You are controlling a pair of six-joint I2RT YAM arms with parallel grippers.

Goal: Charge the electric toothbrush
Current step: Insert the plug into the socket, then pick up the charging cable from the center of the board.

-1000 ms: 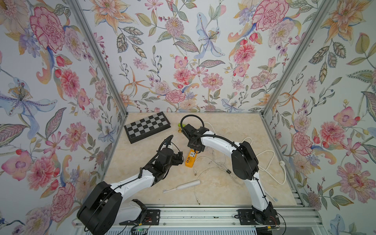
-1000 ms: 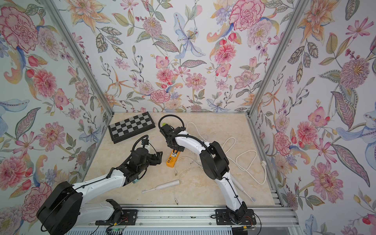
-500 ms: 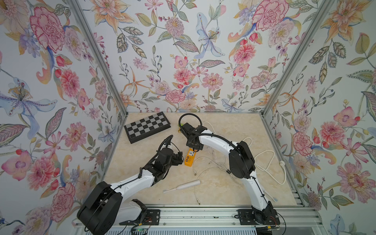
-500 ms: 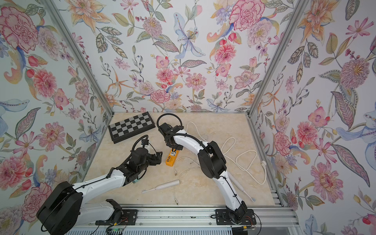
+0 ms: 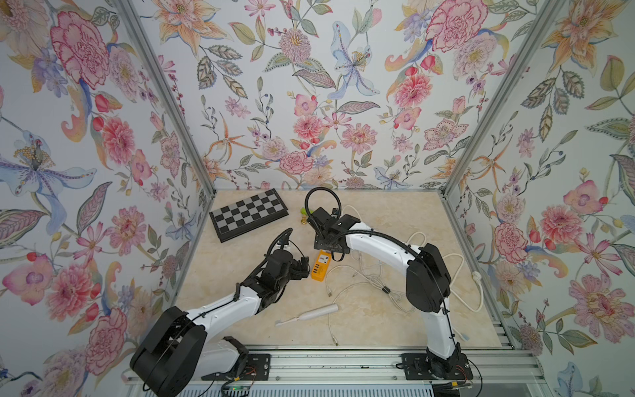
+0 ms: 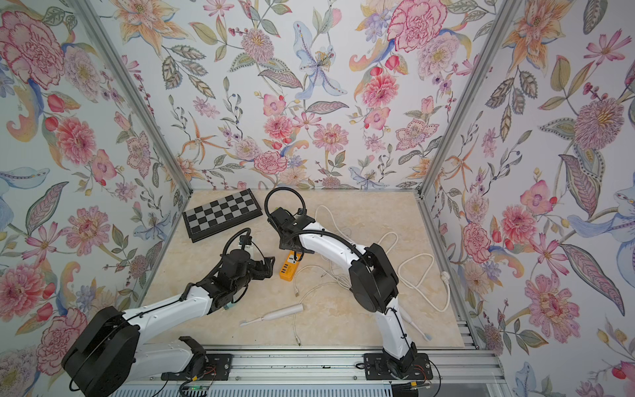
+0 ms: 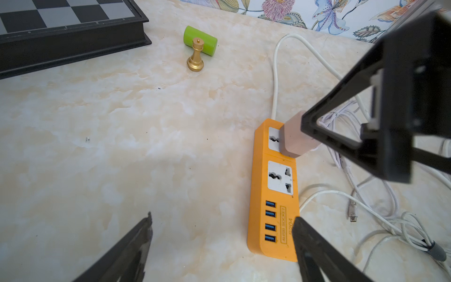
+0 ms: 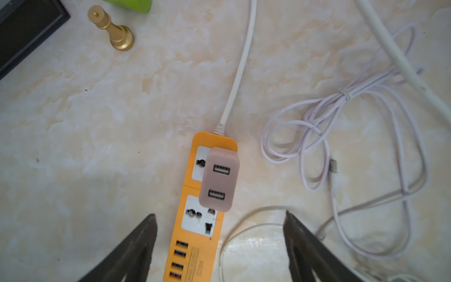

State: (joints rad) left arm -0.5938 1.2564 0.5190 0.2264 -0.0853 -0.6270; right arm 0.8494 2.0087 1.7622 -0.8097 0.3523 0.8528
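Topping glossy orange strip (image 7: 258, 195), rounded adapter (image 8: 219, 179)

"4USB SOCKET S204" on power strip (image 7: 274, 195)

Left hand (image 7: 222, 216) and right hand (image 8: 219, 214) both spread wide

chessboard (image 5: 248, 214), gold chess piece (image 7: 195, 56), green cylinder (image 7: 210, 45)
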